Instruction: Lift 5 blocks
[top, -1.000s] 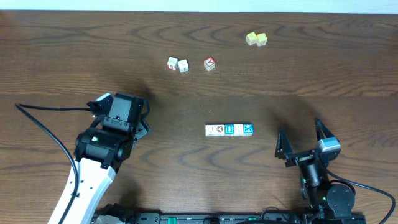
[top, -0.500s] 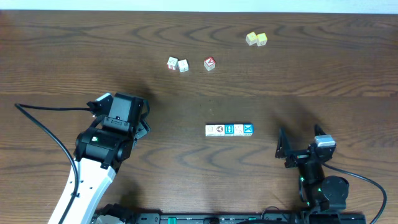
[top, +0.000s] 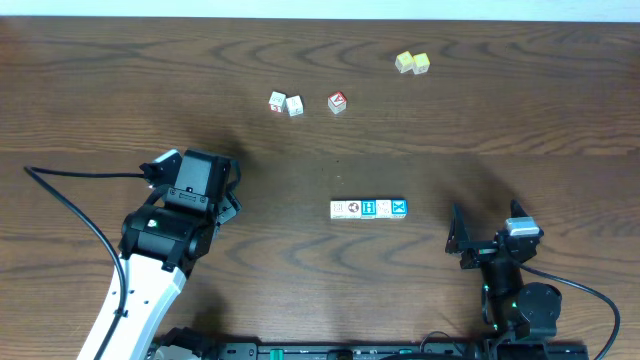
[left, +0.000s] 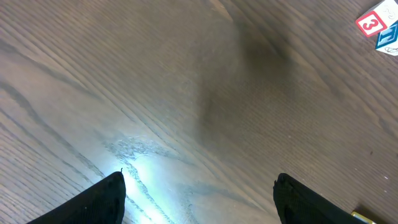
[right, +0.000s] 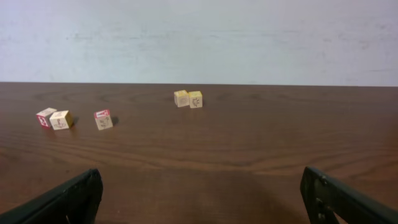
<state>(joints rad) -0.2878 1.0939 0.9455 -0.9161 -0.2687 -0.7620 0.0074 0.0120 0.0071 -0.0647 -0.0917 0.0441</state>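
Dark wood surface carries one tight row of blocks — left end effector and right end effector both stand spread, holding nothing.

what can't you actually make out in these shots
- row of blocks: overhead, printed faces too small to read
- cubes: left wrist, cut off by the top right corner; which ones, unclear
- left gripper: overhead, fingers mostly hidden under its own arm
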